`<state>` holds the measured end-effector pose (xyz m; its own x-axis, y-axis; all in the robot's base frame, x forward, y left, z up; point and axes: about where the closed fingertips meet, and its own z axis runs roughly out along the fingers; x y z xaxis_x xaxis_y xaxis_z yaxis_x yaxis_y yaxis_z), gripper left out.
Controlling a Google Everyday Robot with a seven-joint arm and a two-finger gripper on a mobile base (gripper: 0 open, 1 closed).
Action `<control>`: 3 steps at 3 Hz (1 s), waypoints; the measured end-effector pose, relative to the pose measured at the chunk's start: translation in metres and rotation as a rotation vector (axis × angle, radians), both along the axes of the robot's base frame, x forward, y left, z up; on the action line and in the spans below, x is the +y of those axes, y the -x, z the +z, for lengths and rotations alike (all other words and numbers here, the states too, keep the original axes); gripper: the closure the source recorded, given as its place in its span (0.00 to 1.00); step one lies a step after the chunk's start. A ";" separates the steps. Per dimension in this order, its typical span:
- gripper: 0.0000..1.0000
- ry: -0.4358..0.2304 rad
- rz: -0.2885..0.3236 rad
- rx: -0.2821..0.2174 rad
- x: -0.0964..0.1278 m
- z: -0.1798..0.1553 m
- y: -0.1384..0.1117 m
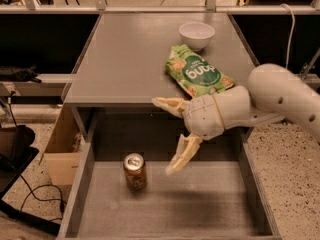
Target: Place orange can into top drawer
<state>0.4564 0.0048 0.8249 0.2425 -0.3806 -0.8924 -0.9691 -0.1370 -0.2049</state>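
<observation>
The orange can (135,171) stands upright on the flat bottom of the open top drawer (200,209), left of centre, silver top showing. My gripper (167,136) hangs above the drawer, up and to the right of the can, clear of it. Its two cream fingers are spread wide: one finger (167,105) is at the table's front edge, the other finger (182,155) points down toward the drawer. It holds nothing.
On the grey table (125,59) lie a green snack bag (197,75) and a white bowl (196,35) behind it. A cardboard box (62,149) stands left of the drawer. Cables and dark gear lie on the floor at the left.
</observation>
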 end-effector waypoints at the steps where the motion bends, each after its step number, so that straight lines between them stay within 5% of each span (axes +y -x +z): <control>1: 0.00 0.101 0.081 -0.099 -0.036 0.045 0.018; 2: 0.00 0.236 0.124 -0.124 -0.079 0.066 0.046; 3: 0.00 0.441 0.008 -0.145 -0.126 0.070 0.057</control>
